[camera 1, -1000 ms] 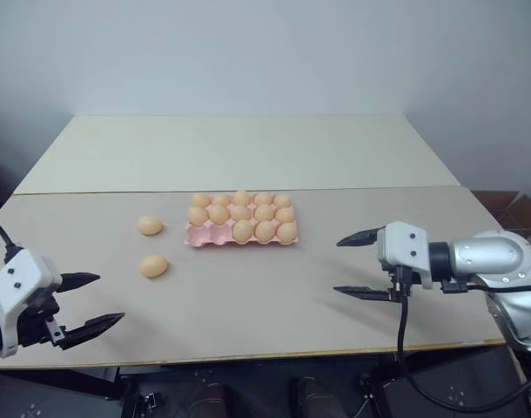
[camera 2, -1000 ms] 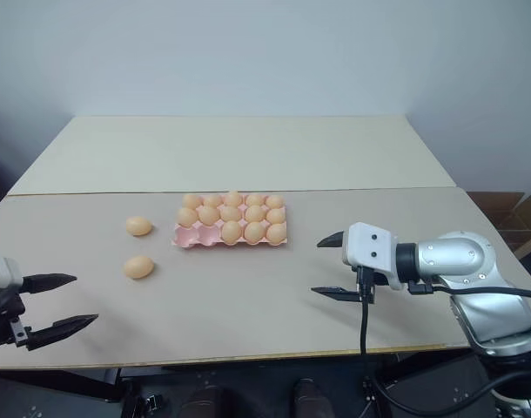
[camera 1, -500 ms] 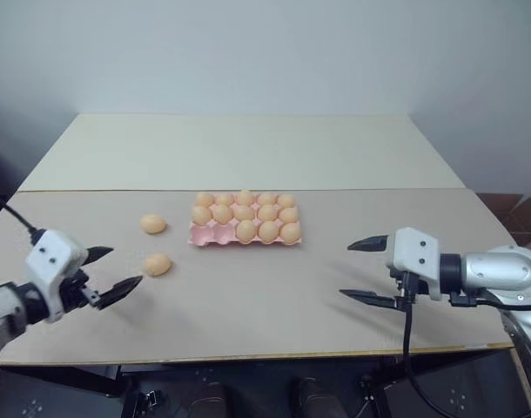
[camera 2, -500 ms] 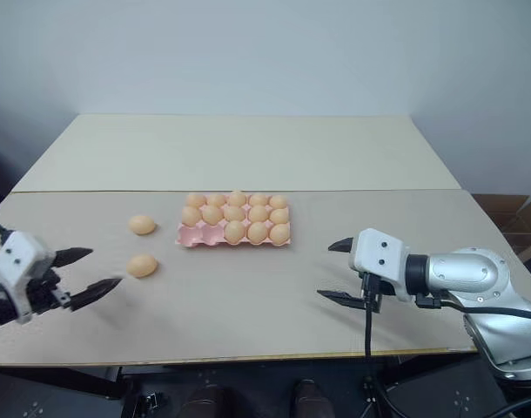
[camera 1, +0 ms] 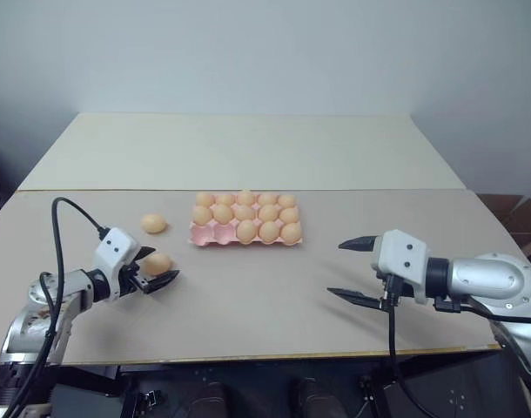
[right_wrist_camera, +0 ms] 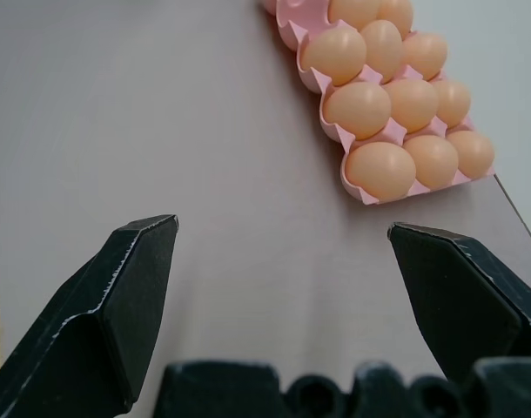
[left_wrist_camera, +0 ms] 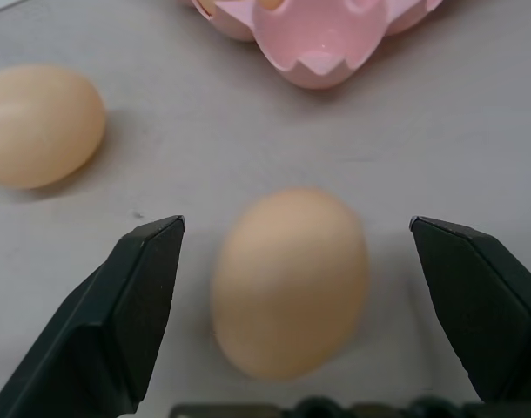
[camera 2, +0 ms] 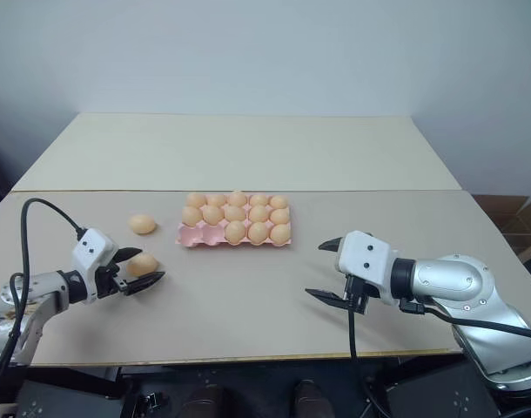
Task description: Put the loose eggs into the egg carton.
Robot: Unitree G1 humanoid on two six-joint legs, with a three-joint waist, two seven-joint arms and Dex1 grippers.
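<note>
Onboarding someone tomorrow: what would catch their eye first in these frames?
Probably the pink egg carton mid-table, nearly full, with two empty cups at its near-left corner. Next, the left hand, open, straddling a loose egg, with a second loose egg beyond it. The right hand hangs open over bare table.

Left end effector (camera 1: 158, 266) moved forward from near surface edge to nearer loose egg (camera 1: 157, 263); open fingers now flank egg, one either side.

Soft even light, faint shadows; left wrist view slightly blurred
</note>
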